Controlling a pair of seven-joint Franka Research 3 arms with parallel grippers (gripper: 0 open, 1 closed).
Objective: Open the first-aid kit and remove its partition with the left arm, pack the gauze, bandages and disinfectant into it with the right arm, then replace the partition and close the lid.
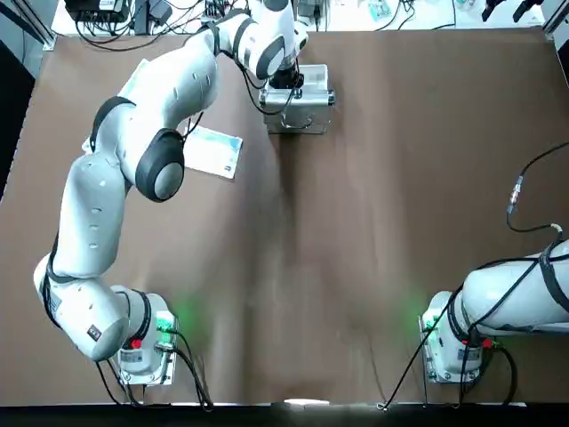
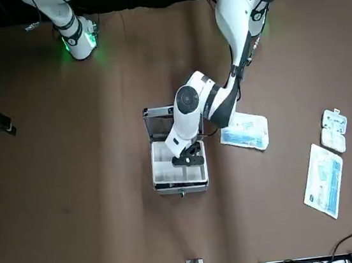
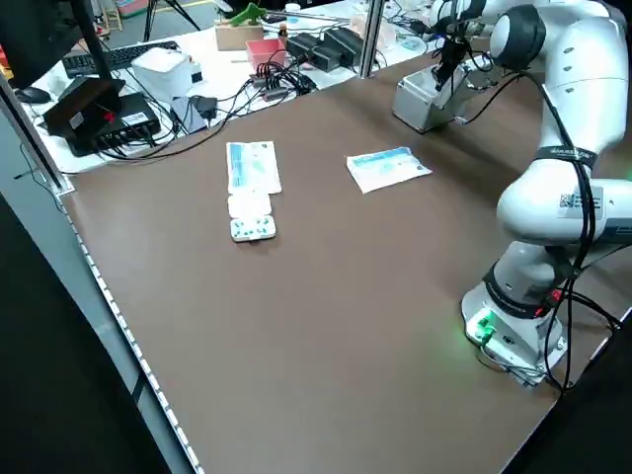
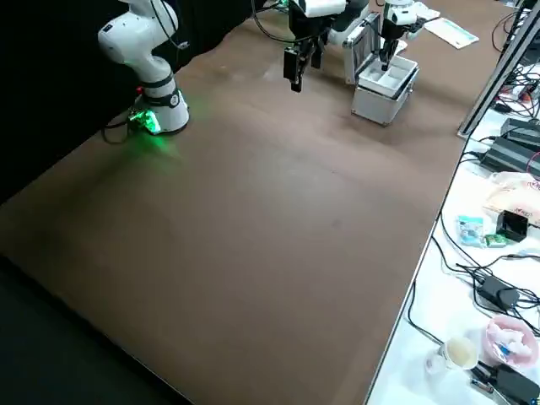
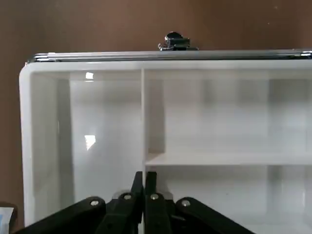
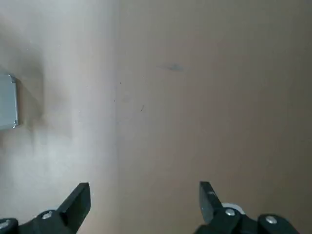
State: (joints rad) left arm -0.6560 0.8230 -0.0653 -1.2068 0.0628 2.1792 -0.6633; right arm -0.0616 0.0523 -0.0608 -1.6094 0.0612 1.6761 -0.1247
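We see the lid raised on the near side of the case, so the opening is done. The partition is seated in the case, and the left gripper has its fingers together on its divider wall. Removing, packing, replacing and closing are left, we judge. The right gripper hangs to the right, fingers apart. The case is near the table's far edge; the packet lies just left, so we judge that lifting toward the right gives more room.

Tool closed on thin divider of white partition; metal latch beyond rim.
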